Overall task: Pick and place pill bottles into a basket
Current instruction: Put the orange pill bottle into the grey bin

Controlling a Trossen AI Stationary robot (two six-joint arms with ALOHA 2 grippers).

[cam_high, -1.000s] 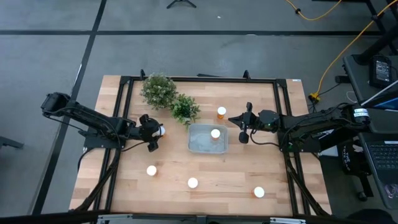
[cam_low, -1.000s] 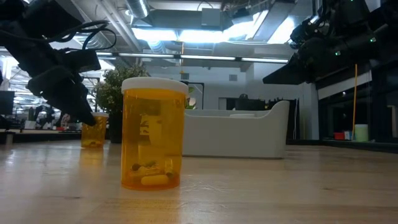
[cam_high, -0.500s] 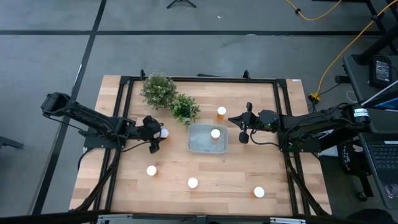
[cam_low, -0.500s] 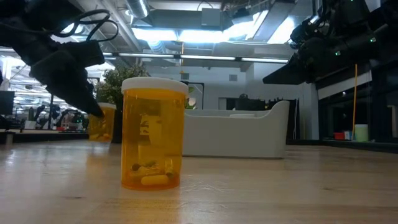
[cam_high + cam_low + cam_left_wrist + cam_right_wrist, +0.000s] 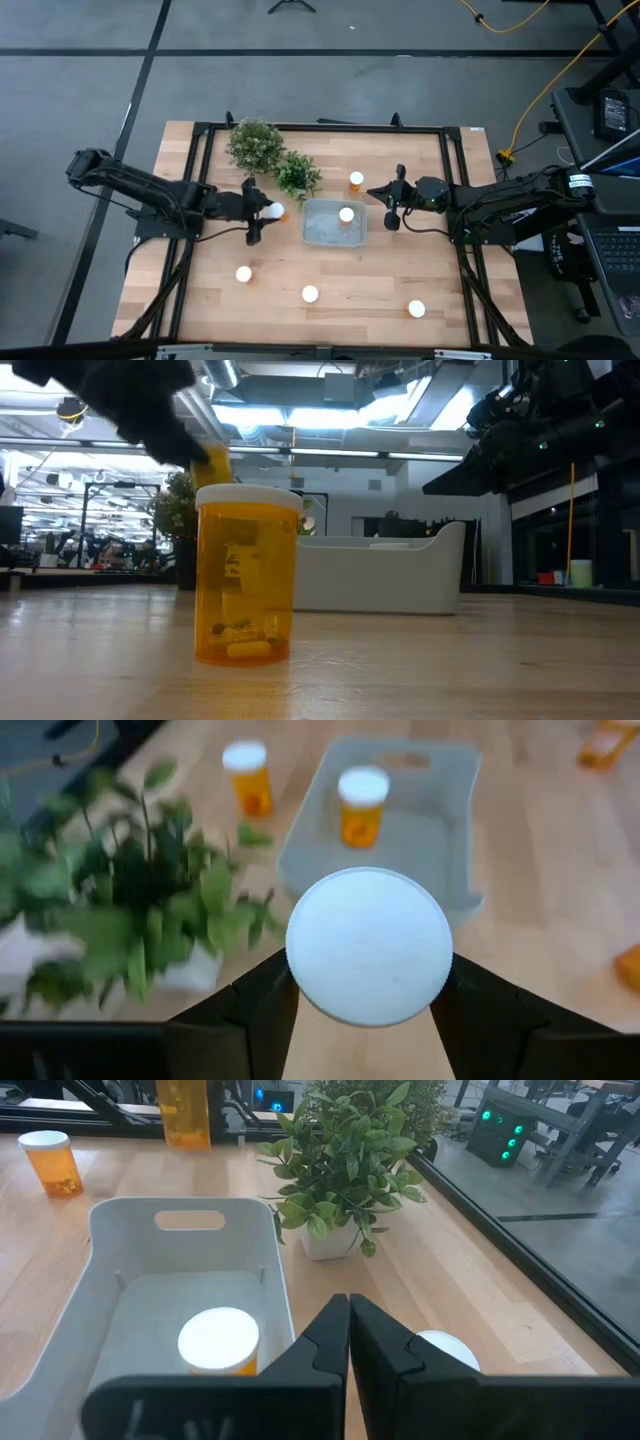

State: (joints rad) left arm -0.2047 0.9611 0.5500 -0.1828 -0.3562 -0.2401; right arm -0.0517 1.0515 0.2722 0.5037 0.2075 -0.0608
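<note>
My left gripper point(image 5: 262, 213) is shut on an orange pill bottle with a white cap point(image 5: 368, 945), lifted just left of the pale grey-blue basket point(image 5: 333, 224). The held bottle also shows in the low view point(image 5: 214, 460). One bottle point(image 5: 346, 214) stands inside the basket. Another point(image 5: 355, 180) stands beyond the basket's far side. Three more point(image 5: 243, 273) point(image 5: 310, 294) point(image 5: 416, 309) stand along the near side. My right gripper point(image 5: 391, 207) is shut and empty, right of the basket. My left gripper pinches the bottle's body below its cap point(image 5: 300, 1005) between its two fingers point(image 5: 262, 1010), one on each side. The fingers come from the table's left, slanting down. The bottle is lifted clear of the table, cap up.
Two green potted plants point(image 5: 255, 145) point(image 5: 297, 175) stand just beyond the left gripper and the basket's far-left corner. A black frame point(image 5: 320, 128) runs around the table. The near bottle point(image 5: 247, 575) fills the front of the low view.
My left gripper has gone up and toward the table's right edge, toward the basket, with the bottle. The bottle stood on the table a second ago and is now lifted clear.
</note>
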